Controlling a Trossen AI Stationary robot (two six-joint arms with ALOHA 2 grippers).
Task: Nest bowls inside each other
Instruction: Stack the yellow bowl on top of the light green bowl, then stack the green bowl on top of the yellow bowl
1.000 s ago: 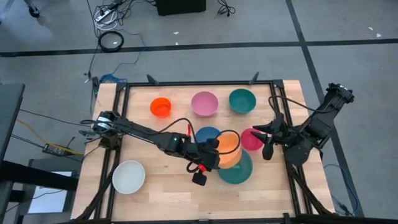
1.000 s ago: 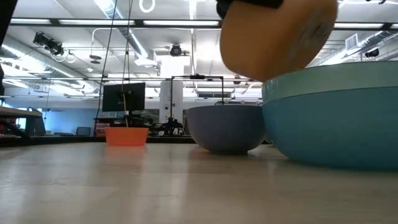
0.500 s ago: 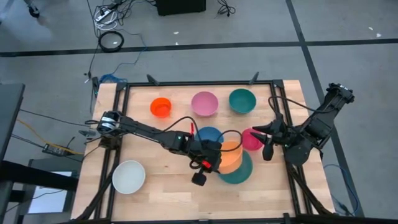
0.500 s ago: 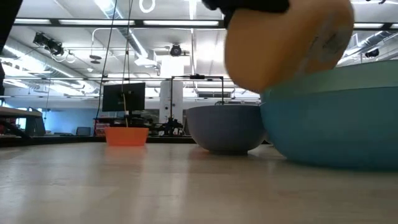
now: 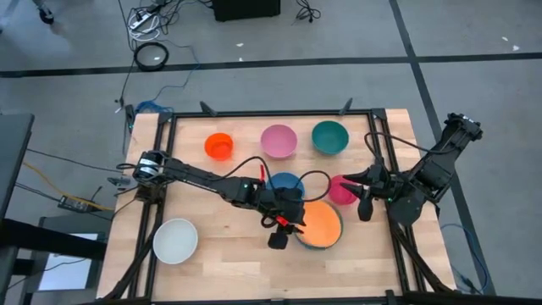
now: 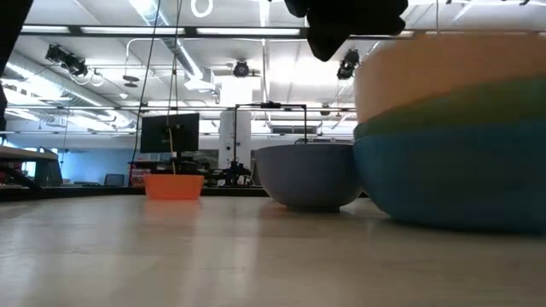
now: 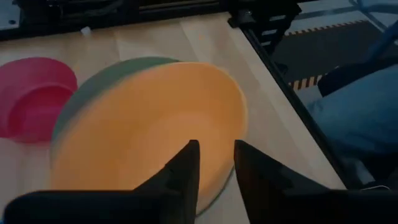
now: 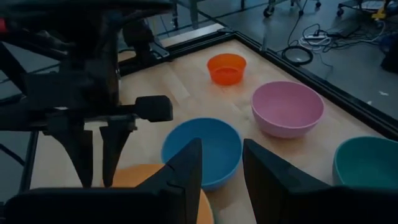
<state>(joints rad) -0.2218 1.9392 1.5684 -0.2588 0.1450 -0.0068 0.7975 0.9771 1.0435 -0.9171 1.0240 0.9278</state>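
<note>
Fingers of the left gripper stand slightly parted over the near rim of the orange bowl, gripping nothing; the bowl sits free, nested in a larger teal bowl whose rim shows around it (in the low view a green band shows between orange and blue walls, so how many bowls are stacked I cannot tell). The left arm reaches low and long across the table from its base at the table's left edge, wrist bent down above the orange bowl's left side.

Just behind the orange bowl stands a blue bowl, partly covered by the arm. To the orange bowl's right and slightly behind lies the magenta bowl, with the right gripper hovering right beside it, fingers a little apart and empty. Well behind the orange bowl, along the far edge, stand a small orange-red bowl, a pink bowl and a dark teal bowl. A white bowl sits well to the orange bowl's left, near the front corner.
</note>
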